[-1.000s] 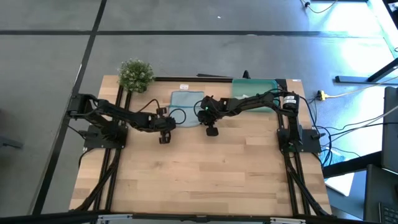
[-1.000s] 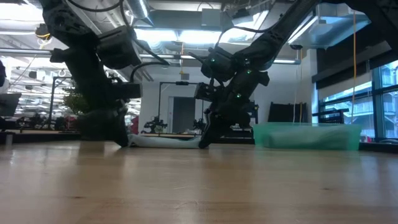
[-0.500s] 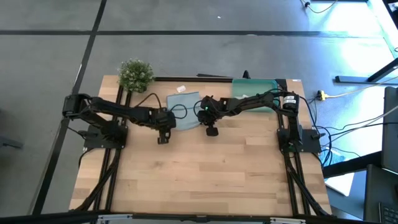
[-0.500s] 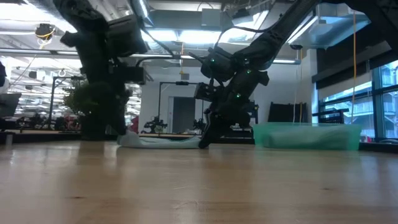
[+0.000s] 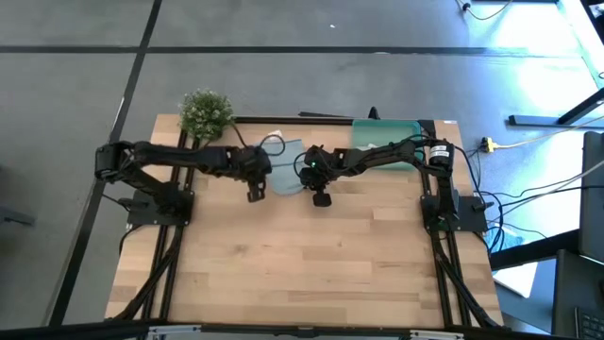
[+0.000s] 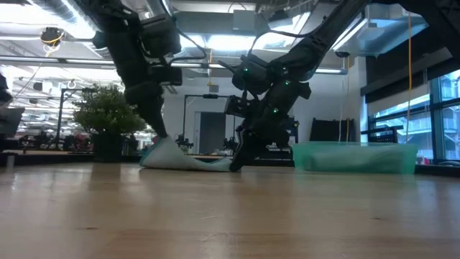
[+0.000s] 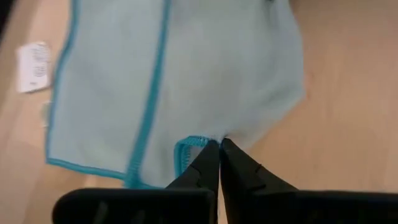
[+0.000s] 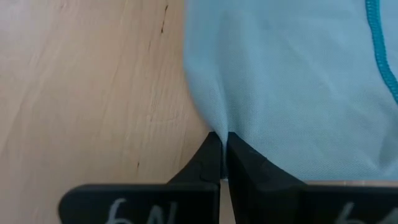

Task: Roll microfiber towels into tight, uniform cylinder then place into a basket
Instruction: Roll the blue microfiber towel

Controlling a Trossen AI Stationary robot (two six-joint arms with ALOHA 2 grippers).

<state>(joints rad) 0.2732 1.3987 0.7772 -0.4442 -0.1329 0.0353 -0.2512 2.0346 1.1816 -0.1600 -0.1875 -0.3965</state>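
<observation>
A light blue microfiber towel [image 5: 286,162] with a teal hem lies at the table's far middle, its small white tag [image 7: 31,65] on the wood beside it. My left gripper [image 7: 217,148] is shut on its near left corner and holds that corner up, so the cloth slopes like a tent [image 6: 176,155] down to the table. My right gripper [image 8: 221,142] is shut on the towel's right side, low at the table [image 6: 236,162]. The teal basket [image 5: 387,132] stands at the far right, partly under my right arm. My left gripper pinches the towel's hemmed corner [image 7: 189,143] between its two fingertips, slanting down from the table's left. The corner is lifted clear, and the cloth hangs slack below it onto the table [image 6: 151,162]. My right gripper pinches the towel's right edge [image 8: 214,121] between its two fingers, slanting down from the table's right. The cloth puckers into a small ridge at the fingertips. This part stays on the table.
A small potted plant [image 5: 205,111] stands at the far left corner, close behind my left arm. The basket [image 6: 352,157] sits right of the towel. The near half of the wooden table [image 5: 302,274] is bare wood.
My left gripper has shut on the towel's near left corner, then risen and gone toward the far edge and a little right. That corner is lifted off the table and the left part is drawn over the rest. The right side stays down.
</observation>
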